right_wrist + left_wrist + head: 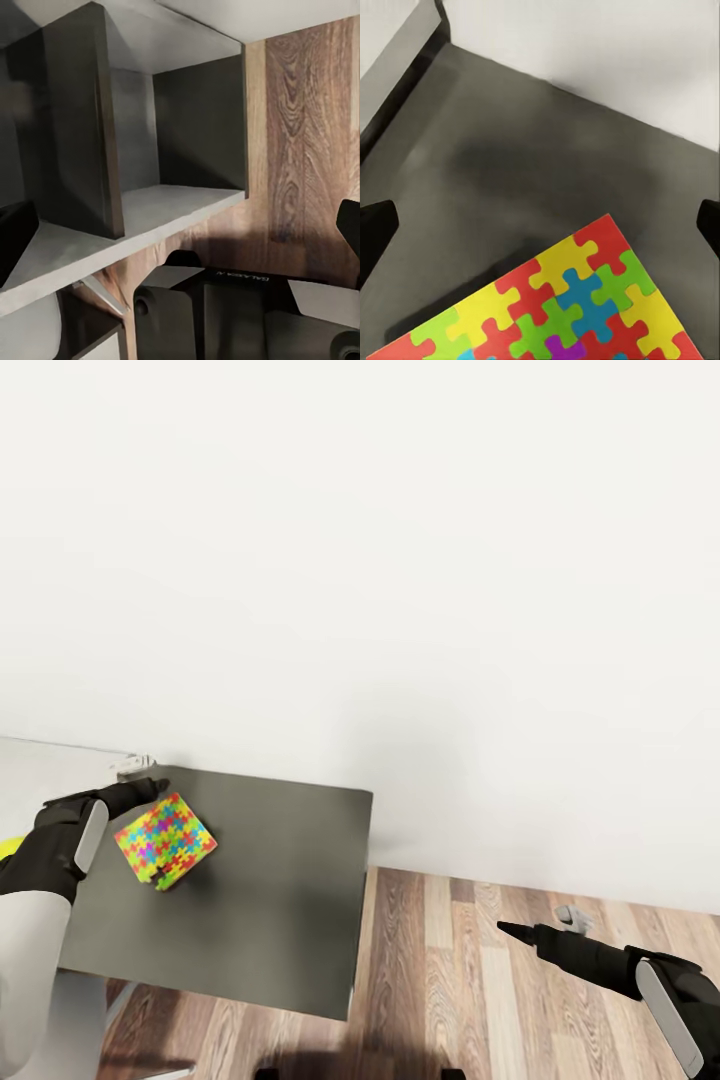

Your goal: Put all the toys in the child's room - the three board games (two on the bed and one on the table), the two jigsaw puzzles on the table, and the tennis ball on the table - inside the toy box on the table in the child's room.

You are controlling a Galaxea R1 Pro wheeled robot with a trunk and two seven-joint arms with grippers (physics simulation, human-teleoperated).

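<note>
Jigsaw puzzle [165, 841] lies flat on the dark grey cabinet [270, 900] near its wall-side corner, the left gripper [150, 788] poised above it, fingers spread and empty. The right gripper [540, 932], fingers parted, hovers over plank floor [450, 980]; its wrist camera reveals the cabinet's open shelves [150, 210].

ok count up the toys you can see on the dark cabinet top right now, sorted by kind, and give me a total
Jigsaw puzzles: 1, the jigsaw puzzle lying flat on the dark cabinet top, beside the left gripper.
Board games: 0
Tennis balls: 0
Total: 1
</note>
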